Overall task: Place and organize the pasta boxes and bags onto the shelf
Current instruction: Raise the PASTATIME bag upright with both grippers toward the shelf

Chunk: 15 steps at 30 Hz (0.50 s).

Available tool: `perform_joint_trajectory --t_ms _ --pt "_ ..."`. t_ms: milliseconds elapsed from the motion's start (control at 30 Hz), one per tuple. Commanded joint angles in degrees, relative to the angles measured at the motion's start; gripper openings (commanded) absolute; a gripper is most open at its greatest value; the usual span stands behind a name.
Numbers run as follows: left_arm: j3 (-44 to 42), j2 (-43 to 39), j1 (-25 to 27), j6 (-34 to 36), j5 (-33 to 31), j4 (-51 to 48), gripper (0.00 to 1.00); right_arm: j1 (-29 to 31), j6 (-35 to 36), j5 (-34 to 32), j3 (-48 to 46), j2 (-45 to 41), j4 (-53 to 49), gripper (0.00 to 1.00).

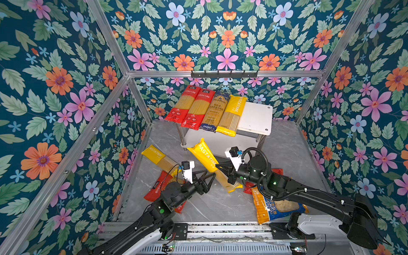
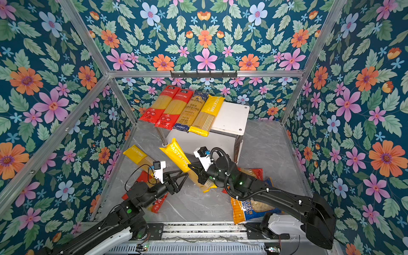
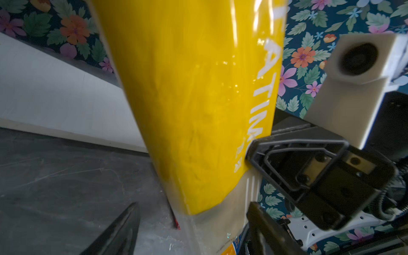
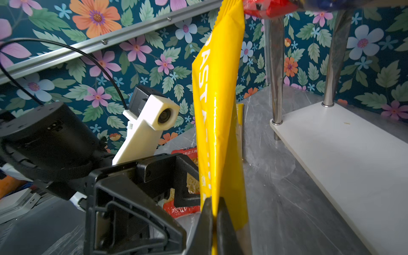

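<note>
While the yellow pasta pack (image 1: 207, 161) is pinched along one long edge by the right gripper (image 1: 219, 167), whose fingers are seen closed on it in both top views, its long axis is held steeply tilted, with the printed end raised toward the shelf (image 1: 256, 117) and the clear end lowered toward the floor (image 1: 209, 209). Whether that end rests on the floor cannot be told. The left gripper (image 1: 209, 183) is seen spread wide just beside the pack on its left, with nothing gripped. A row of four packs (image 1: 205, 110) is laid side by side on the top board, long axes running front to back, and only the right part of that board is left bare.

From the left wrist view, the yellow pasta pack (image 3: 194, 99) is shown standing ahead of the open fingers (image 3: 119, 231), with the right gripper (image 3: 249, 152) pressed in from the far side; contact with the left fingers cannot be made out.

From the right wrist view, the closed fingers (image 4: 207, 220) are seen clamped on the pack's thin edge, and the lower board of the shelf (image 4: 342, 154) is seen bare beside it.

The bare spot is judged to lie beyond the pack and to the right, nearer the right arm, so the pack would have to be lifted, turned and laid down parallel to the row
</note>
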State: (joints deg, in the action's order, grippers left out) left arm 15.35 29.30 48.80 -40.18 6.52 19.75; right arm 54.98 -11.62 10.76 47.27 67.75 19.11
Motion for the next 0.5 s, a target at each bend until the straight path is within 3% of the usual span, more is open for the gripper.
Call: perform_joint_trajectory --t_ms 0,233,467 --pt "0.6 0.2 -0.1 3.7 2.0 7.7 0.81 -0.9 0.3 3.1 0.3 -1.7 11.1 0.0" --pt "6.2 8.0 -0.1 8.8 6.9 13.2 0.81 -4.1 -4.2 6.0 0.1 -3.5 17.2 0.0" --pt "10.1 17.4 -1.0 8.6 11.8 18.8 0.78 -4.6 -4.5 7.4 2.0 -3.5 18.5 0.0"
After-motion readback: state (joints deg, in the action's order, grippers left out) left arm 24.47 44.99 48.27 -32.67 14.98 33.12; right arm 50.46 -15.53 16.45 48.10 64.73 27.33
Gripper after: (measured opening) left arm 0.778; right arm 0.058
